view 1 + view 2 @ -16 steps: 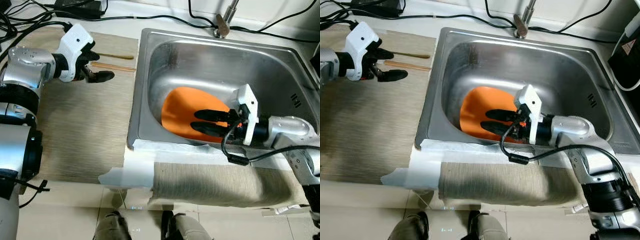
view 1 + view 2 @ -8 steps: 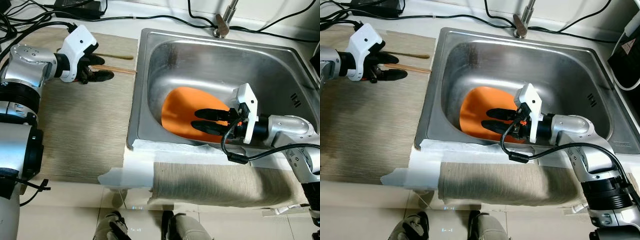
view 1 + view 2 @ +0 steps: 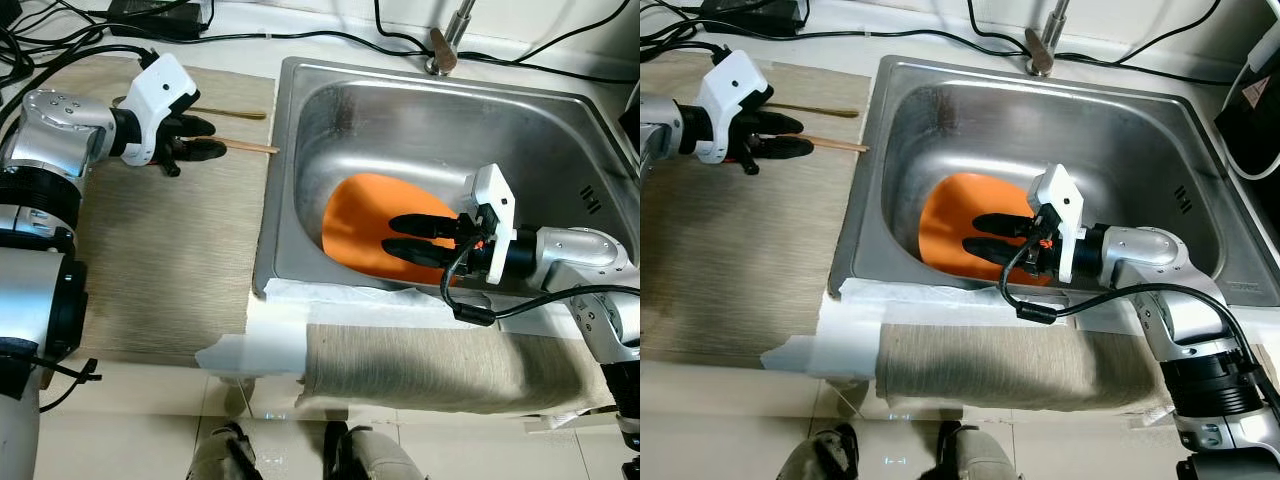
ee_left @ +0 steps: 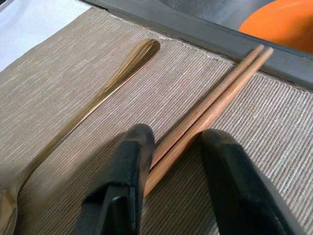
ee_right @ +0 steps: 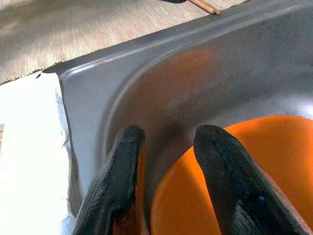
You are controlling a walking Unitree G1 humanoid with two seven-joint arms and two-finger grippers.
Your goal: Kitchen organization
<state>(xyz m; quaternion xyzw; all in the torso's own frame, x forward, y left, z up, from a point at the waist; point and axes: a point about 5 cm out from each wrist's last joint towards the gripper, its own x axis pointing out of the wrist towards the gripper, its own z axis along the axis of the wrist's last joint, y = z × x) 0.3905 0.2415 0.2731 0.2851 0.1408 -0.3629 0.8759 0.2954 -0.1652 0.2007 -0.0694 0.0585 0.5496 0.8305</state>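
A pair of wooden chopsticks [image 3: 255, 148] lies on the woven mat [image 3: 170, 250] left of the sink, tips pointing toward it. My left gripper [image 3: 216, 136] is open around the chopsticks [image 4: 220, 88], one finger on each side. A golden spoon [image 3: 235, 113] lies just behind them. An orange plate [image 3: 360, 215] leans in the steel sink [image 3: 420, 120]. My right gripper [image 3: 390, 233] is low in the sink, open, with the plate's rim [image 5: 254, 161] between its fingers [image 5: 122, 161].
A faucet [image 3: 445, 45] stands behind the sink, and black cables [image 3: 300, 35] run along the back of the counter. White paper [image 3: 260, 345] and a beige cloth [image 3: 430, 365] cover the counter's front edge. A black device [image 3: 1255, 100] sits at the far right.
The left gripper has come down over the chopsticks. The chopsticks have slid a little toward the sink. The right gripper has barely moved.
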